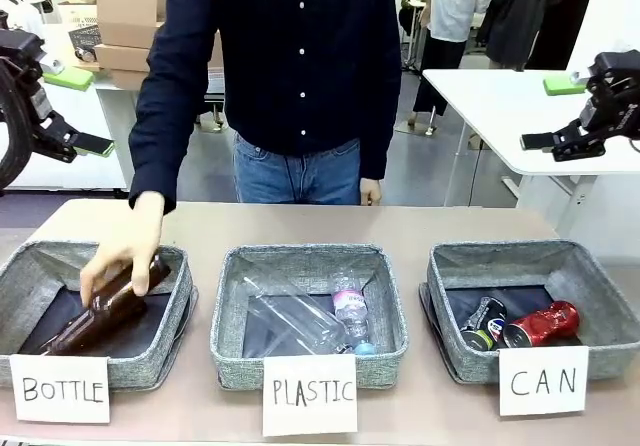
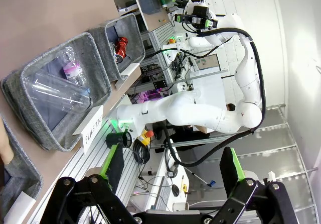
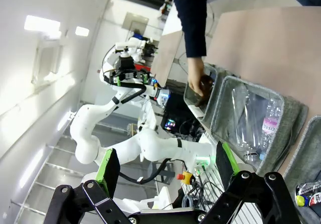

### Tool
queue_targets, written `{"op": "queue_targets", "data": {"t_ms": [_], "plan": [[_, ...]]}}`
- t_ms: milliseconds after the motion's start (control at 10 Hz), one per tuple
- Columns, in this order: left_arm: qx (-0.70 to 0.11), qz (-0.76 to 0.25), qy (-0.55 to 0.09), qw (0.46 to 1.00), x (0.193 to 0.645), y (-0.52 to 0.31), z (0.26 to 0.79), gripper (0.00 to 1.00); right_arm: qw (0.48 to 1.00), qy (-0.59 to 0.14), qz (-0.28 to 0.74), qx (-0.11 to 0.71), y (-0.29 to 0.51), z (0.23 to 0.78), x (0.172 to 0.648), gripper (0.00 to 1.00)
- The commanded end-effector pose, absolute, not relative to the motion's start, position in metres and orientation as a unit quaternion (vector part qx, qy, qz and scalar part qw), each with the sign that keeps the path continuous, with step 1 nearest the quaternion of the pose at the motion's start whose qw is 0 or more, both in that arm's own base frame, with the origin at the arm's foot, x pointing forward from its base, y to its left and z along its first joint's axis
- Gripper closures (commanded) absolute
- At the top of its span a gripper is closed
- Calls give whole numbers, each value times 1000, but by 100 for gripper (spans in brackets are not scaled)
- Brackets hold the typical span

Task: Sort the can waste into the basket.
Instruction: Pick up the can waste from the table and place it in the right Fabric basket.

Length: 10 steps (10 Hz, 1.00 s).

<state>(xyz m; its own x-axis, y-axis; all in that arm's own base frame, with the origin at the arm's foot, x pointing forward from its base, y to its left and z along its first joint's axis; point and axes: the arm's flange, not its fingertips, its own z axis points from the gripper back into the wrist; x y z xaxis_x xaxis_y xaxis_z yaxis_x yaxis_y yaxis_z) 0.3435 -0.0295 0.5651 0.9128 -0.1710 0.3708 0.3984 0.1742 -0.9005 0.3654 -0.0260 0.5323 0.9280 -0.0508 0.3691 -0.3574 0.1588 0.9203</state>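
Note:
The grey CAN basket [image 1: 447, 306] stands at the table's front right behind its white card [image 1: 543, 380]. Inside it lie the dented red can [image 1: 543, 323] and the dark blue-black can [image 1: 484, 323], side by side. The left wrist view shows the basket [image 2: 131, 29] far off with the red can [image 2: 122, 45] in it. A bit of the dark can [image 3: 307, 199] peeks in at the bottom right corner of the right wrist view. My left gripper [image 1: 78, 143] hangs open high at the far left, my right gripper [image 1: 548, 141] open high at the far right. Both are empty and well above the table.
A person stands at the far side, one hand [image 1: 125, 251] on a brown bottle [image 1: 100, 316] in the BOTTLE bin [image 1: 20, 286]. The middle PLASTIC bin [image 1: 232, 306] holds clear plastic bottles [image 1: 300, 321]. Bare tabletop [image 1: 300, 226] lies behind the bins.

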Motion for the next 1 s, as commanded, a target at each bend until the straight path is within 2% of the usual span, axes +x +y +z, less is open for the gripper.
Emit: {"op": "queue_targets", "data": {"t_ms": [0,900], "plan": [[-613,-191,-91,761,340,-29,565,0,742,-163,112,640,-30,533,367,0],[-613,-191,-91,761,340,-29,565,0,742,-163,112,640,-30,533,367,0]]}}
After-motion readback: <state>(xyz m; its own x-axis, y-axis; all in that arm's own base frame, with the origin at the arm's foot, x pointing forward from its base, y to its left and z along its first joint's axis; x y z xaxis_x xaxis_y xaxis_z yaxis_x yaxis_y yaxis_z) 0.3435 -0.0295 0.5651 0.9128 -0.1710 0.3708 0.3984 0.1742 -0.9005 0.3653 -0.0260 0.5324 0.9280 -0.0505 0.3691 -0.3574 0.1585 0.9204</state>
